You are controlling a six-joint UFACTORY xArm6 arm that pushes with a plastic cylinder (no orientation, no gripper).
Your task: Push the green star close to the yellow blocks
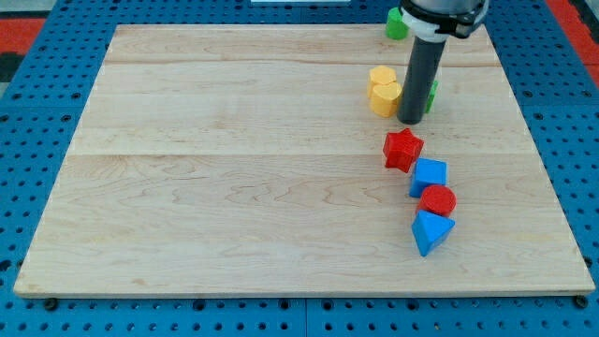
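Pale wooden board (234,168), made of long planks, lies on a blue pegboard table (37,56) that shows around its edges. A straight dark rod (418,80) comes down from the arm's round mount at the view's top, and the arm's tip (410,121) rests on the wood in the upper right part of the board. No pincer is fitted here, only the rod, so nothing spreads or pinches.

Two yellow blocks sit touching just to the left of the tip: a yellow rounded block (382,76) nearer the view's top and a yellow block of chunkier shape (385,97) just below it. The green star (431,94) is mostly hidden behind the rod; only a sliver of green shows at the rod's right side, so it lies near the yellow pair with the rod standing between them. Its shape cannot be made out from that sliver.

A second green block (396,24) sits at the board's top edge, partly covered by the mount.

Below the tip, a line of blocks runs toward the view's bottom right: a red star (402,150), then a blue cube-like block (429,177), a red cylinder (437,200), and a blue triangular block (430,231), each touching or just beside the next.
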